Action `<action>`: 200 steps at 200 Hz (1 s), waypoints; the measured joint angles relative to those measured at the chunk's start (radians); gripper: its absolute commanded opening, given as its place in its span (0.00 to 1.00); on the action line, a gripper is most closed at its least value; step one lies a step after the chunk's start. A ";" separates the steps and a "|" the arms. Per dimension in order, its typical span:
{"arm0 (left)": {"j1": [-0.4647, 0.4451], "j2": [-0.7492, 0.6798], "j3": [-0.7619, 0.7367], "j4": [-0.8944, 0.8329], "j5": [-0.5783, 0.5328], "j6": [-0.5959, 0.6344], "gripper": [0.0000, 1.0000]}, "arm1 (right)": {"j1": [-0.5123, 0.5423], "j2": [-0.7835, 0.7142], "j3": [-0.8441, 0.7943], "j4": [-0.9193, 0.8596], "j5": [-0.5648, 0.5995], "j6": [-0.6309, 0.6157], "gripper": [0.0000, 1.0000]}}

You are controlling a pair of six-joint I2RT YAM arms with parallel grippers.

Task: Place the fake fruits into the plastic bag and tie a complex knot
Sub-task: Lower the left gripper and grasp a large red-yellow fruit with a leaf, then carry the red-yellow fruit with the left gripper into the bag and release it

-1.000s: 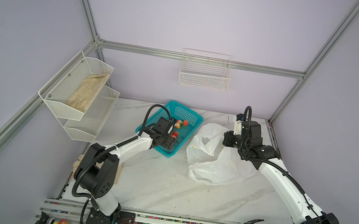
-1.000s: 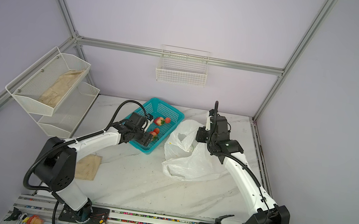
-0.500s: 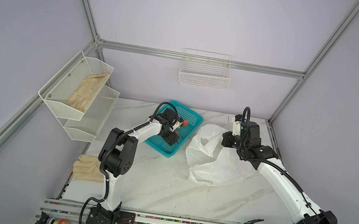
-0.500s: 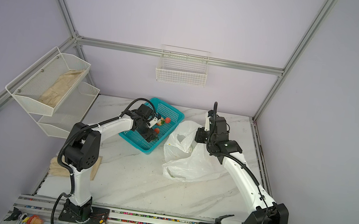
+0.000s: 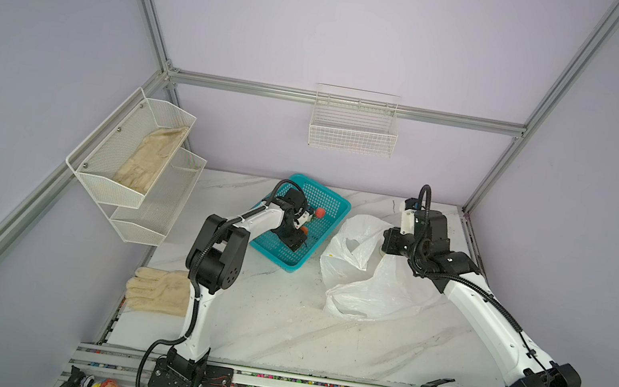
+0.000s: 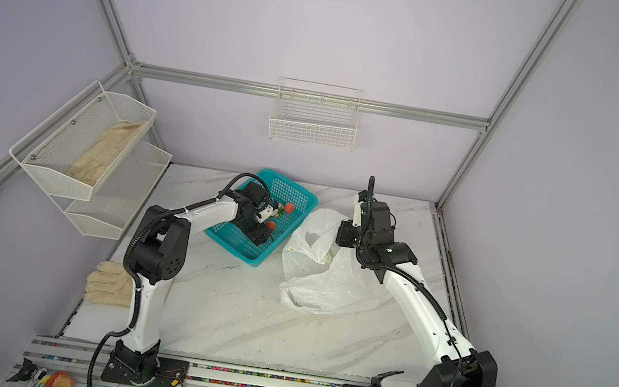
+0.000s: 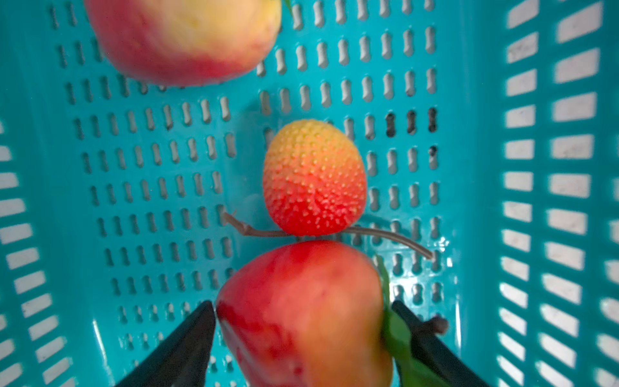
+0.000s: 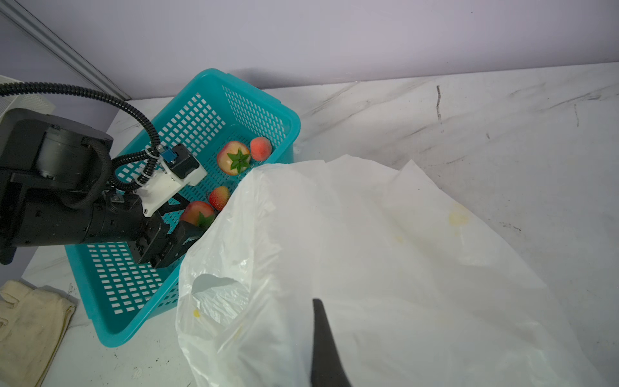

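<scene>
Step judged: picking fake fruits out of teal basket for plastic bag. Good pick needed fingers square on fruit body, not on leaf. Straight lift also needed, since dimpled strawberry lay touching it.

Tool: left gripper stood spread wide, flanking red-pink fruit, at or near its sides. Firm pinch could not be told.

Other arm: right gripper was pressed together, seemingly on bag rim, mouth raised just beside basket. Four fruits lay in basket.

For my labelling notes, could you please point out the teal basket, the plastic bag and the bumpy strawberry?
teal basket (image 8: 115, 286), right wrist view, perforated part.
plastic bag (image 5: 377, 287), in a top view, crumpled body.
bumpy strawberry (image 7: 313, 177), left wrist view, its middle.
</scene>
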 measured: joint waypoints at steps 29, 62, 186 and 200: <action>0.024 0.003 0.030 -0.010 0.013 -0.010 0.59 | 0.000 0.001 0.000 0.000 0.000 0.000 0.00; 0.039 0.003 0.041 -0.005 0.017 -0.020 0.52 | 0.000 0.010 0.000 0.000 0.000 0.000 0.00; 0.010 -0.588 -0.332 0.302 0.261 -0.322 0.47 | 0.000 0.024 0.000 0.008 -0.010 0.004 0.00; -0.051 -0.650 -0.417 0.364 0.316 -0.352 0.47 | 0.000 0.024 0.000 0.011 -0.019 0.007 0.00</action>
